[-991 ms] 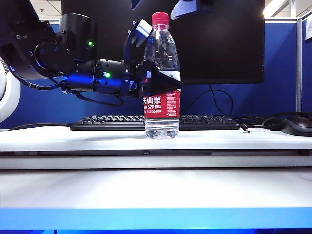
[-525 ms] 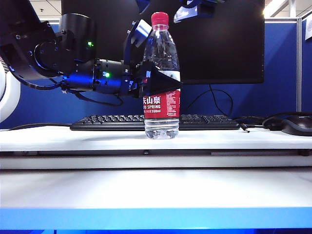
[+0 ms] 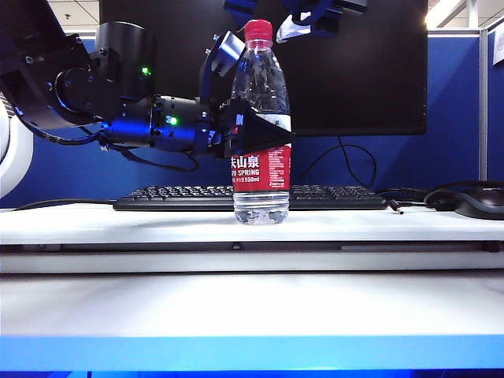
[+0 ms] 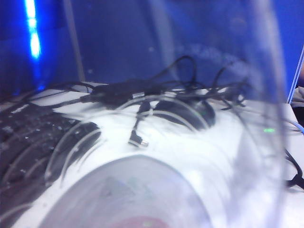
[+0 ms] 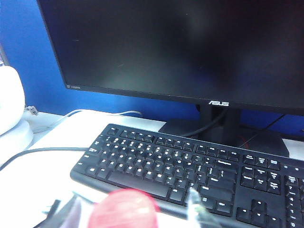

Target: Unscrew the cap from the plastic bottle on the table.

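The bottle (image 3: 261,134) is standing upright on the worktop (image 3: 118,224), before the keyboard (image 3: 181,197). The left hand (image 3: 250,131) is gripping its middle from nine o'clock. The right hand (image 3: 303,17) is hovering just above the cap (image 3: 258,30), fingers (image 5: 195,205) apart around it.

Through the left wrist camera I see the plastic bottle (image 4: 180,156) pressed right against the lens, its clear ribbed wall blurring everything. Beyond it lies the white surface (image 4: 209,142), with a black keyboard (image 4: 28,137), a tangle of black cables (image 4: 142,90) and 1 loose plug (image 4: 138,140).
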Available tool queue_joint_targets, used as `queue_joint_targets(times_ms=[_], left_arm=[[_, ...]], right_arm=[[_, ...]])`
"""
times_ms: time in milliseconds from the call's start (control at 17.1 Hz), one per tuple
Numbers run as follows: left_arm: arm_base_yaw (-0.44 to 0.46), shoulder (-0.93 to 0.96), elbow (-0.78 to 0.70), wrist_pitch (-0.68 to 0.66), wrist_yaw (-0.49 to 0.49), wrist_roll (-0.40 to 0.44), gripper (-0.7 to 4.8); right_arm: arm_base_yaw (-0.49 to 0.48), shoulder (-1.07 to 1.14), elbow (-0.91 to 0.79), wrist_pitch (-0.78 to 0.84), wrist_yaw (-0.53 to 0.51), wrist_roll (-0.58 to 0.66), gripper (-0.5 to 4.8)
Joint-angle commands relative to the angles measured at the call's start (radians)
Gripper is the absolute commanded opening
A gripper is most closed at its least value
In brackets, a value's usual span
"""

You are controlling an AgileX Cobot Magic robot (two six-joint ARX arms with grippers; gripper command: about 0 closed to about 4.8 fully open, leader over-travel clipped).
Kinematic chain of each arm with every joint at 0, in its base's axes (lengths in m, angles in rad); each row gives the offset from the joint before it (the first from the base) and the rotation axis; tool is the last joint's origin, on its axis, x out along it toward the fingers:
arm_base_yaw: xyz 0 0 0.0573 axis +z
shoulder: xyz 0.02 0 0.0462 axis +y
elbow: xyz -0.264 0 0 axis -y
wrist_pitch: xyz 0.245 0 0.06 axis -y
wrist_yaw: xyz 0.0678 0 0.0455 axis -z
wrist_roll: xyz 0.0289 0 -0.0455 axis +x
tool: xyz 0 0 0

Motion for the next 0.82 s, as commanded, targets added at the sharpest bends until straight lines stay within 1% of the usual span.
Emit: queue_joint_targets(times_ms=[58,467,525,583,641,816], left_arm=[[0.000,0.002,-0.001,-0.009,0.002,0.000,2.36],[0.000,0.002,-0.001,-0.010,0.015,0.000,2.36],[0.000,0.002,-0.001,-0.010,0.015,0.000,2.36],[0.000,0.002,-0.001,-0.010,0.015,0.000,2.36],[0.000,0.002,-0.001,-0.010,0.015,0.000,2.36],[0.000,0.002,-0.001,-0.010,0.016,0.000,2.36]], right_arm=[[-0.005,0.017,0.006,0.019,-0.024,0.022,2.64],[-0.004,0.023,0.006,0.039,-0.040,0.025,2.59],[-0.004,0.023,0.006,0.039,-0.040,0.025,2.51],[-0.004,0.023,0.007,0.040,-0.043,0.025,2.31],[-0.004,0.023,0.007,0.040,-0.044,0.024,1.99],[-0.004,0.023,0.007,0.040,-0.047,0.024,1.97]])
